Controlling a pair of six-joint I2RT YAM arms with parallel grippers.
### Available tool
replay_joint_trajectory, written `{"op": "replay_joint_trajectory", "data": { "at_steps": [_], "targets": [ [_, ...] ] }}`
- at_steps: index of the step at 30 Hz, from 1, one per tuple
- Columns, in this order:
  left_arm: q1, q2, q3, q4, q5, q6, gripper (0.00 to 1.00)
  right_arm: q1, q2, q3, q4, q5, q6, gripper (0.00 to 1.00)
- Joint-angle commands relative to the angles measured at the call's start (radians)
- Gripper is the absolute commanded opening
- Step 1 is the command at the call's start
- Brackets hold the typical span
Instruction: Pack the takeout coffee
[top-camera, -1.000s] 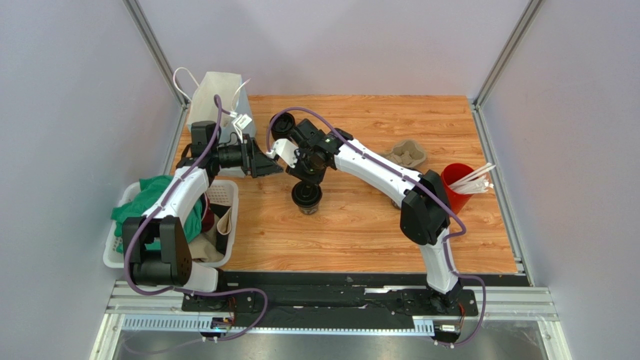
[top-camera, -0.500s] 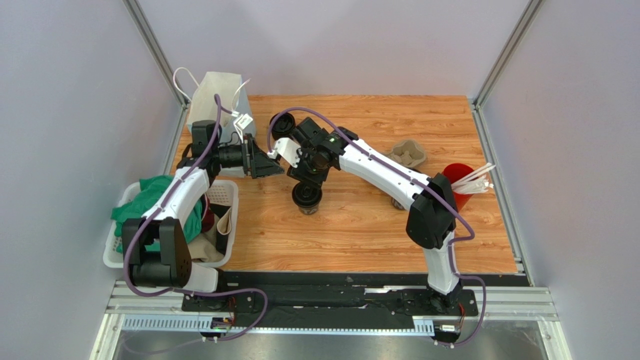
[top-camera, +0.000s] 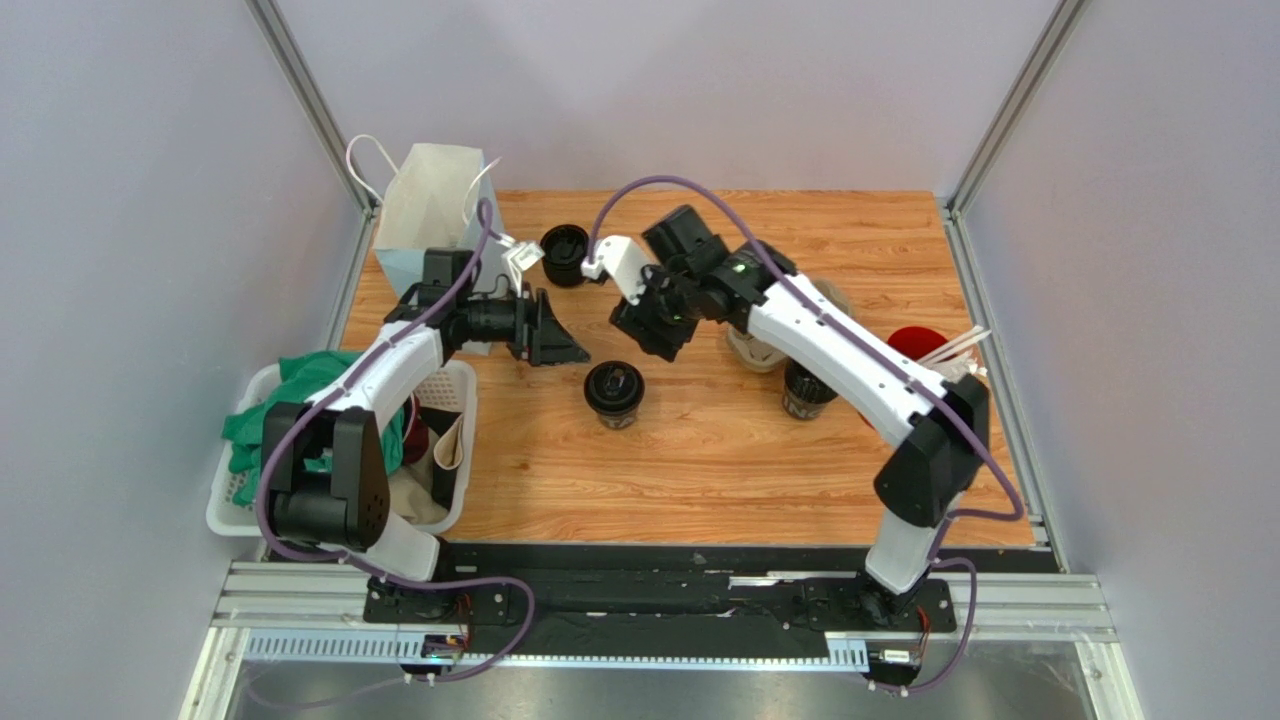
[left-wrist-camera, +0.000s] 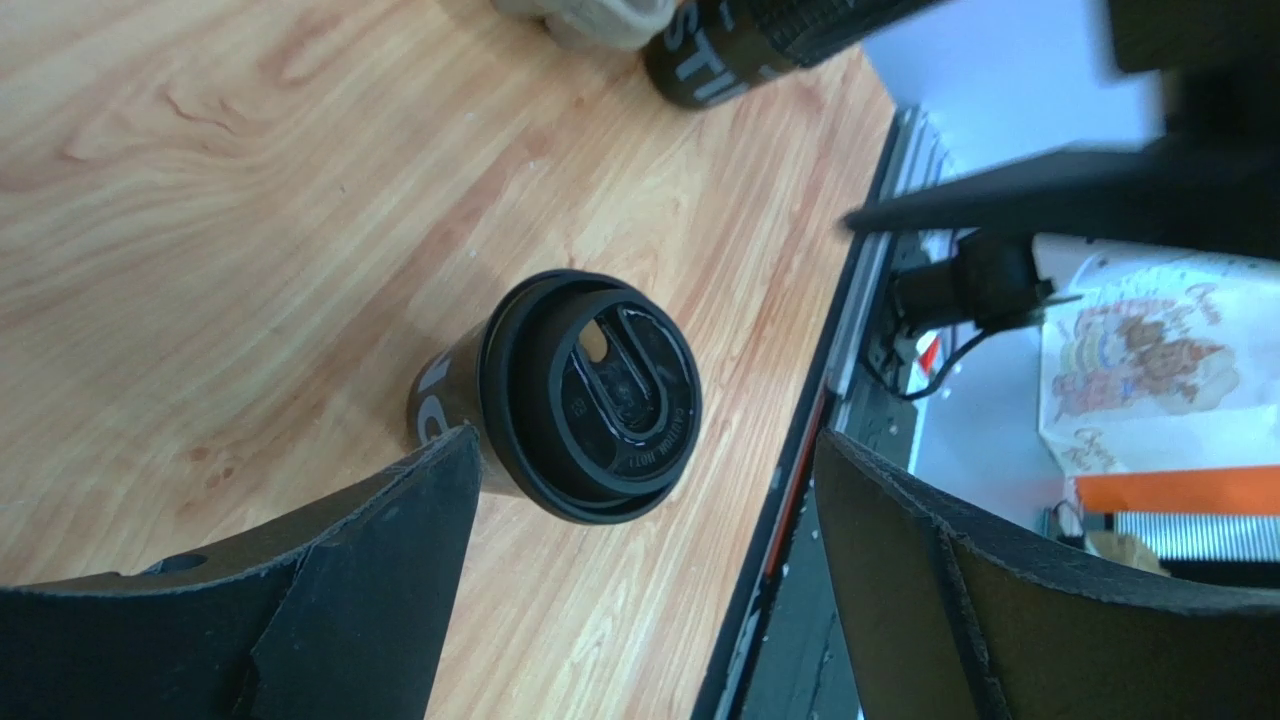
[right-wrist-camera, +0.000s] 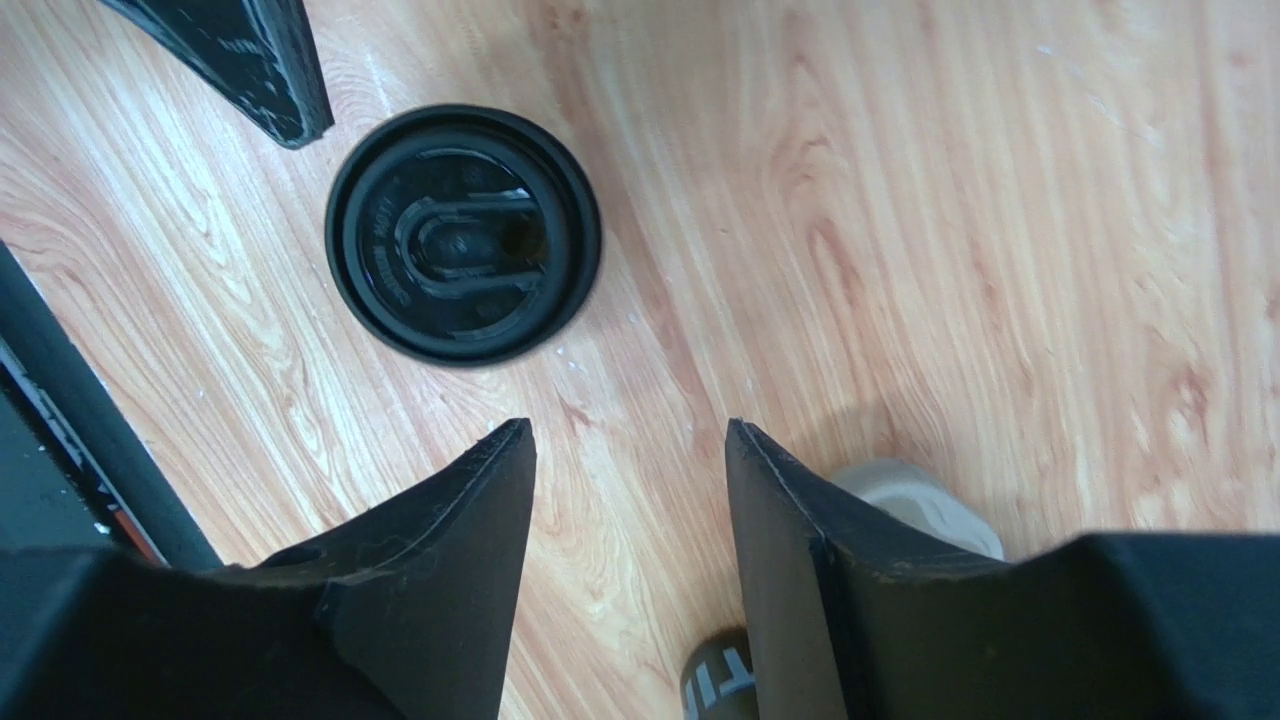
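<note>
— Currently, where does the takeout coffee (top-camera: 613, 389) stand?
— Upright on the wooden table (top-camera: 721, 450), lid on, untouched. Left gripper (top-camera: 568, 339): jaws wide, empty, just beside the cup. Right gripper (right-wrist-camera: 628, 435): jaws partly apart, empty, raised near it.

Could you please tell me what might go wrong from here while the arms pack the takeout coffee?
1. The left gripper and right gripper both hang open close to the takeout coffee; if both go for it, they may collide.
2. The cup stands free on the table, so a sideways knock from a finger could tip it.
3. The cardboard tray is partly hidden under the right arm, which may complicate placing.
</note>
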Motion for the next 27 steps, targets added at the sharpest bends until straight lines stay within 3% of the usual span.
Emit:
{"op": "replay_joint_trajectory", "data": {
  "at_steps": [1,10,27],
  "targets": [
    [-0.060,0.039,0.061,-0.066,-0.091,0.090,0.90,-0.076,-0.117,-0.080,0.092,-0.129,0.061,0.55],
    [-0.103,0.119,0.106,-0.136,-0.131,0.170,0.90,-0.142,-0.169,-0.250,0.153,-0.310,0.095,0.55],
    [-0.147,0.206,0.127,-0.139,-0.162,0.204,0.90,-0.143,-0.163,-0.282,0.169,-0.323,0.099,0.54]
  ]
}}
